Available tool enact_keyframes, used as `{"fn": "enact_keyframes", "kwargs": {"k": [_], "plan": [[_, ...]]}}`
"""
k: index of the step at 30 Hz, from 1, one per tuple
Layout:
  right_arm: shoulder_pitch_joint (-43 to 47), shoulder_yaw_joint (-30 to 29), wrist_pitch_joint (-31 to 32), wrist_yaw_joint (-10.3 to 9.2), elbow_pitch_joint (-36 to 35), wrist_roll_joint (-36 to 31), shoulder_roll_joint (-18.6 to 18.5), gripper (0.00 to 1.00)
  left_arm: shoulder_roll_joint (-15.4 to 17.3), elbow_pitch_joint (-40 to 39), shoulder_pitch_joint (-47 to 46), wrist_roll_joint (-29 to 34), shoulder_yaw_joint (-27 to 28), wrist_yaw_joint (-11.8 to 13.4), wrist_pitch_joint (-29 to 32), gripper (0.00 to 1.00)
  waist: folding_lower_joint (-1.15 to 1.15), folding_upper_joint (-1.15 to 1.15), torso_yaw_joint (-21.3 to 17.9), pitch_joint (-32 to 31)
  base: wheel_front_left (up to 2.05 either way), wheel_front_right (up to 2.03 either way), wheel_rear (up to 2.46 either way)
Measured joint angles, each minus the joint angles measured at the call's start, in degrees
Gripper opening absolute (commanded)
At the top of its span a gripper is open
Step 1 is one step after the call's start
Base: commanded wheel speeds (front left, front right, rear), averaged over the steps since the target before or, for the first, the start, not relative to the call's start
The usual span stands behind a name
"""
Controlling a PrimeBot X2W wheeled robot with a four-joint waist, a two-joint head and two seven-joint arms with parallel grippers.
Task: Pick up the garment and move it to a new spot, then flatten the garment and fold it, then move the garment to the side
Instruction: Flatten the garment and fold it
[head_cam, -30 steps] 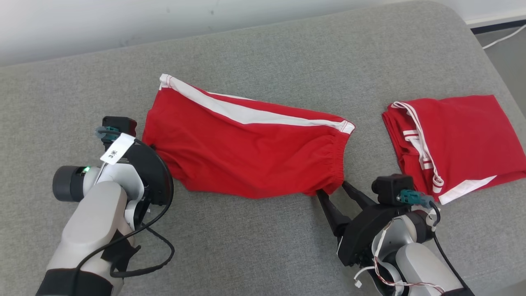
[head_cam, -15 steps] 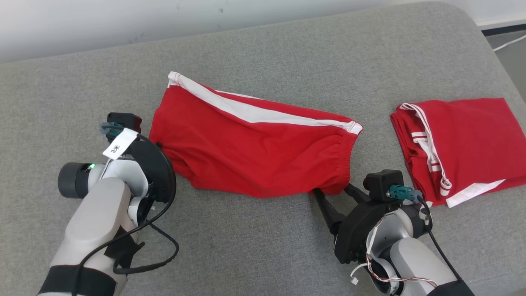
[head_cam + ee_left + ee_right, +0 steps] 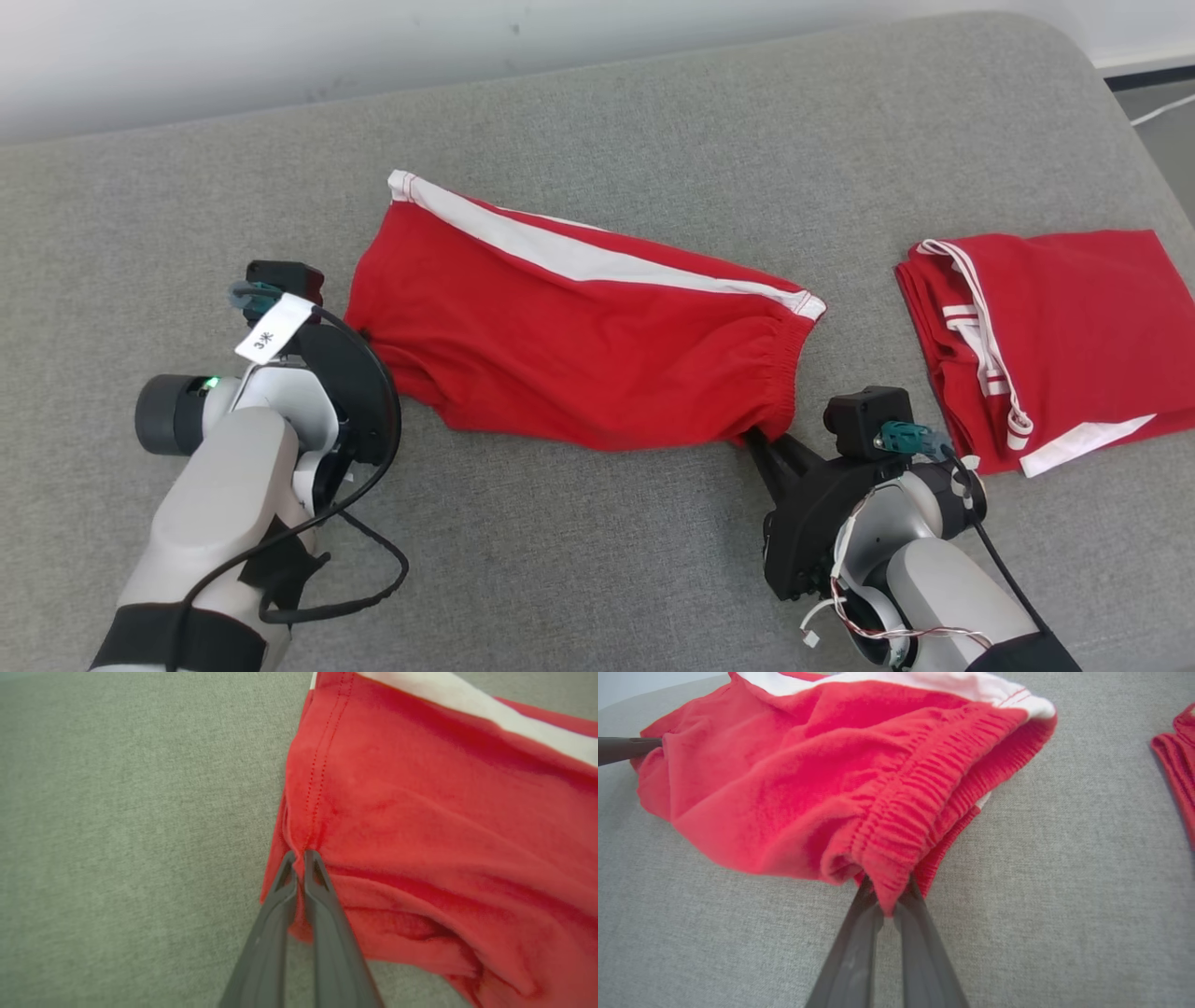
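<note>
A folded red garment (image 3: 1055, 336) lies well right of the red shorts (image 3: 579, 345), both on the grey cushion (image 3: 597, 560). The left gripper (image 3: 300, 856) comes in low at the shorts' left hem, fingers pinched together on the stitched edge; the right gripper (image 3: 885, 893), angled up from their near right corner, is clamped on the elastic waistband

Broad grey upholstered surface (image 3: 597, 560), pale wall (image 3: 280, 47) behind, floor (image 3: 1178, 140) far right.

Right gripper (image 3: 886, 896) fingertips buried under elastic waistband of red white-striped shorts (image 3: 579, 355); second folded red garment (image 3: 1074, 336) cut off by right edge.
</note>
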Motion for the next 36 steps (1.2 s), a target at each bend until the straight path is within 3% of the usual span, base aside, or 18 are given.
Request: {"fn": "enact_keyframes", "kwargs": {"k": [17,23,24,25,36], "plan": [[5.1,-1.9,-1.3,1.46,-2.9,-0.1,-6.4,0.0,-1.5,0.0,6.6,-0.7,-0.2,-0.9,-3.9,0.0,0.0,0.0,4.6,-4.1,0.0,0.0,0.0],[10.2,-2.0,-0.5,3.19,-6.7,0.3,-9.1,0.0,-1.5,-1.7,11.3,-1.2,-0.4,-1.0,-6.1,0.0,-0.01,-0.01,6.6,-6.2,0.0,0.0,0.0],[14.5,-1.8,1.2,4.99,-12.4,3.1,-10.5,0.0,-0.3,-5.3,17.3,-2.2,-0.6,-2.0,-9.0,0.0,-0.01,-0.01,8.1,-8.3,0.0,0.0,0.0],[15.1,-1.7,1.7,5.39,-13.5,3.5,-10.7,0.0,-0.1,-6.0,18.4,-2.2,-0.6,-2.0,-9.3,0.0,-0.01,-0.01,8.3,-8.6,0.0,0.0,0.0],[21.1,-2.4,7.0,5.19,-18.9,6.3,-12.9,0.0,0.7,-14.4,26.9,-2.3,-1.6,-1.9,-11.9,0.0,-0.01,0.0,9.8,-8.7,0.0,0.0,0.0]]}}
